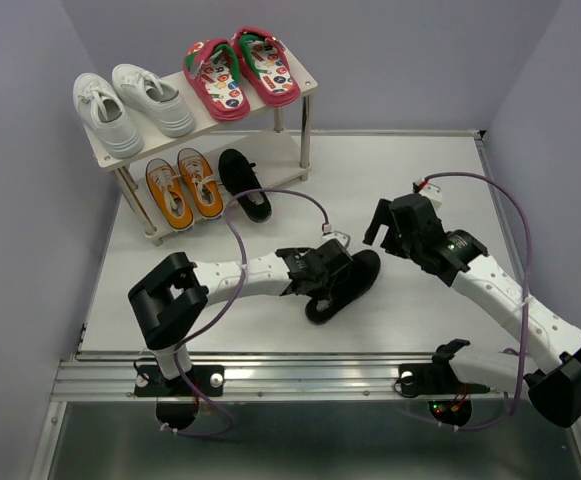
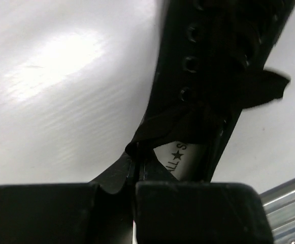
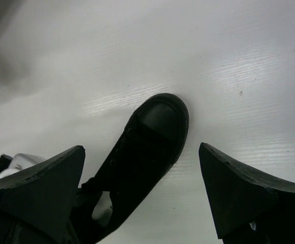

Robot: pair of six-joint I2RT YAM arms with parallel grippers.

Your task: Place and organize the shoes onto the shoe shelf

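Nearly done, I'd say. On the white counter (image 1: 420, 180), the pale beige two-tier shoe shelf (image 1: 220, 128) carries the white sneakers (image 1: 105, 115) and red flip-flops with green straps (image 1: 220, 80) on top. The orange white-laced sneakers (image 1: 168, 192) and one black canvas shoe (image 1: 245, 183) sit below. The other black canvas shoe (image 1: 348, 285) lies on the counter, well apart from the shelf. The left end effector (image 1: 322, 272) is pinched tight on its side rim. The right end effector (image 1: 395, 225) hangs over its toe, fingers spread wide, holding nothing.
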